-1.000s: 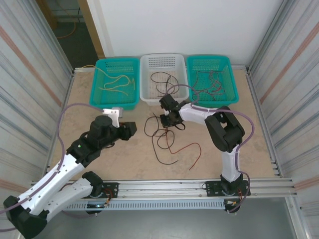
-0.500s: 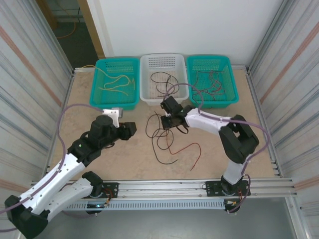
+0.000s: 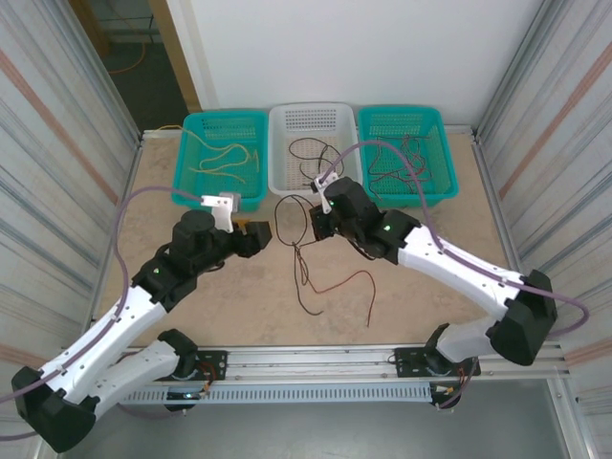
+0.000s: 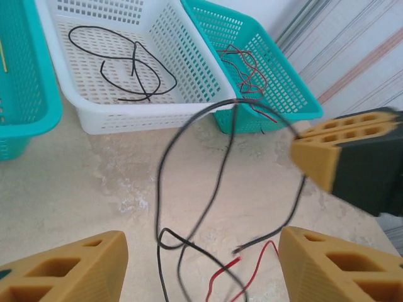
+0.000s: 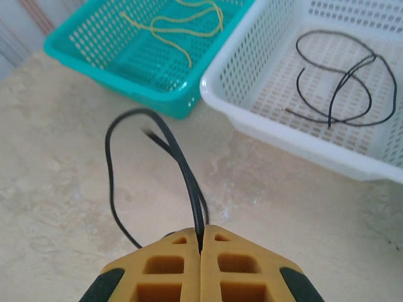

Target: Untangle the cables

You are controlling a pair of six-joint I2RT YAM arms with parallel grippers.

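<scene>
Along the far edge of the table (image 3: pixel 411 277) stand a teal basket (image 3: pixel 225 115) of yellow cables (image 3: pixel 229 155), a white basket (image 3: pixel 314 106) and a second teal basket (image 3: pixel 402 108). The right gripper (image 5: pixel 200 242) is clamped on a black cable (image 5: pixel 186 170) rising from the red-and-black tangle (image 3: pixel 302 266) mid-table. The left gripper (image 4: pixel 198 264) hovers just beside it, jaws apart.

Bright, even light, faint shadows; left wrist view shows the black cable (image 4: pixel 158 189) motion-blurred.
</scene>
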